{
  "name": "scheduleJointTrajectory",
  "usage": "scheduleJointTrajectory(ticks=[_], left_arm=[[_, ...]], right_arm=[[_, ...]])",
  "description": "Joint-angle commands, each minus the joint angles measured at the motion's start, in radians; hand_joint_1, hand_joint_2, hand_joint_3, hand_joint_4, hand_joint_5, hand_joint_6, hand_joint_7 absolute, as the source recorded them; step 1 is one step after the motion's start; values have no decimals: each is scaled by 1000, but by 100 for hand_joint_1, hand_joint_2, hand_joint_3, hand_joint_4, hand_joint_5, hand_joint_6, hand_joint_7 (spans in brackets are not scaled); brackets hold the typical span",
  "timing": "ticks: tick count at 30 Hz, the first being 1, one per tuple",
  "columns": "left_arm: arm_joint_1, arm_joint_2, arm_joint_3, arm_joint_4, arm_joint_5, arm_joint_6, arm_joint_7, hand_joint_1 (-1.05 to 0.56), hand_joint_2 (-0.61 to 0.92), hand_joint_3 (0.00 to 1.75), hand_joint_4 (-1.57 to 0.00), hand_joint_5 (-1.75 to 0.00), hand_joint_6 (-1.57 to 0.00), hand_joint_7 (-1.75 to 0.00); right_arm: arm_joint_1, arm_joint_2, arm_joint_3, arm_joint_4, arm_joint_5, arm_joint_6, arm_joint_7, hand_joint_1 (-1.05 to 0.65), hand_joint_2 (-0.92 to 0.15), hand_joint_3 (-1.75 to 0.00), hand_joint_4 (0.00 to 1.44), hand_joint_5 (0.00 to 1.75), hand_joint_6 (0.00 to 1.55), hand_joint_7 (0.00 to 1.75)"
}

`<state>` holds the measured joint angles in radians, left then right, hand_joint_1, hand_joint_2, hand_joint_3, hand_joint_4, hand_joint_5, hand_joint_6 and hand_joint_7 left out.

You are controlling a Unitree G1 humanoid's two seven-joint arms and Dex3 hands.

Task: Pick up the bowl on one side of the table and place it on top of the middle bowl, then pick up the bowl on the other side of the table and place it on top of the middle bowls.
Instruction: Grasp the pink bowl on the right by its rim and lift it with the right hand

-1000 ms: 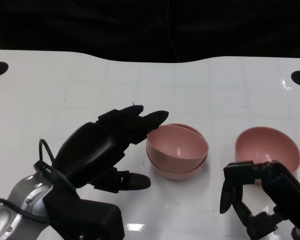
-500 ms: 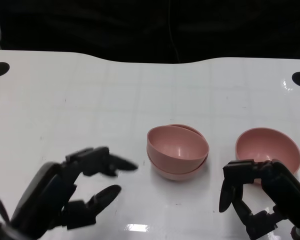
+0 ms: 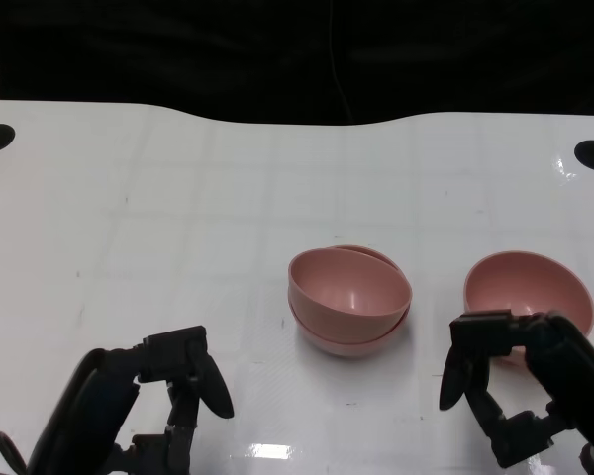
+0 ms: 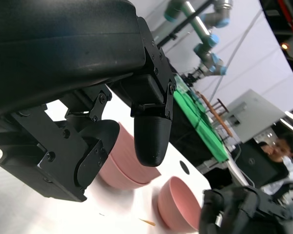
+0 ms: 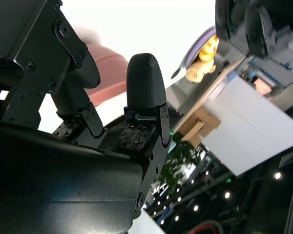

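Head view: white table (image 3: 178, 198), dark room behind; left robot hand (image 3: 144, 411) and right robot hand (image 3: 520, 381) released.

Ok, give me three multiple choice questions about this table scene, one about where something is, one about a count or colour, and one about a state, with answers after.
1. Where is the single pink bowl relative to the stacked bowls?
A. On the robot's right of them
B. On the robot's left of them
C. On top of them

2. How many pink bowls are visible in all?
A. One
B. Three
C. Five

3. What is the left hand holding?
A. A pink bowl
B. A spoon
C. Nothing

Answers:
1. A, since the head view shows the lone bowl on the white table right of the stack, just beyond the right hand.
2. B, since two bowls sit nested in the middle and one stands alone.
3. C, since the left hand sits low near the table's front edge, apart from every bowl, with nothing between its fingers.
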<state>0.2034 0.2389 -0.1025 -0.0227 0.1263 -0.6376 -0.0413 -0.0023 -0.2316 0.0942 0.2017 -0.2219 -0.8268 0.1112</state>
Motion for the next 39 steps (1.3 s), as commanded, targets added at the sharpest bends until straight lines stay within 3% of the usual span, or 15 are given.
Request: scheduleJointTrajectory(ticks=[1,3,4,6,7,10,13,15,18,27,34,39], left_arm=[[-24,-7,15,40,-15,-27,-11,7,27,163,-94,-175,-87,-157],[-34,-14,16,56,-12,-31,-12,6,25,165,-93,-175,-85,-158],[-35,-17,15,57,-9,-29,-12,5,24,167,-92,-175,-85,-158],[-35,-20,14,54,-3,-25,-15,5,24,167,-92,-175,-84,-158],[-34,-21,14,53,-1,-23,-16,6,23,169,-92,-175,-85,-158],[-34,-21,14,51,7,-17,-18,8,22,170,-92,-175,-86,-157],[-35,-21,16,52,15,-15,-20,9,21,171,-92,-175,-86,-156],[-33,-21,16,46,20,-9,-21,9,21,171,-92,-175,-86,-155],[-33,-20,16,44,30,-10,-20,9,21,171,-92,-175,-86,-155],[-42,-20,15,45,38,-16,-24,6,19,172,-92,-175,-86,-155],[-44,-18,9,36,49,-14,-27,5,19,172,-91,-175,-86,-155],[-40,-14,6,23,42,-3,-38,5,19,173,-91,-175,-86,-154]], right_arm=[[24,1,-31,-61,-10,62,-28,16,-19,-147,81,153,76,115],[45,2,-52,-142,-35,160,-40,10,-22,-135,65,136,62,104],[53,-2,-61,-183,-58,208,-44,2,-26,-122,51,125,51,95],[66,-15,-79,-264,-124,307,-48,-9,-37,-99,37,118,39,87],[72,-20,-85,-298,-156,349,-49,-20,-52,-70,28,117,31,79],[89,-42,-101,-403,-246,476,-32,-32,-76,-20,17,106,21,63],[101,-80,-100,-502,-368,606,15,-44,-82,-5,10,94,11,51],[105,-109,-91,-576,-469,696,73,-49,-83,-2,8,85,10,44],[105,-148,-74,-655,-586,785,156,-54,-83,0,14,69,21,30],[68,-184,-22,-712,-739,939,337,-56,-81,0,26,46,35,8],[-25,-207,45,-549,-765,964,376,-51,-83,0,34,27,40,3],[-93,-205,98,-383,-758,958,321,-43,-85,-1,38,20,42,2]])
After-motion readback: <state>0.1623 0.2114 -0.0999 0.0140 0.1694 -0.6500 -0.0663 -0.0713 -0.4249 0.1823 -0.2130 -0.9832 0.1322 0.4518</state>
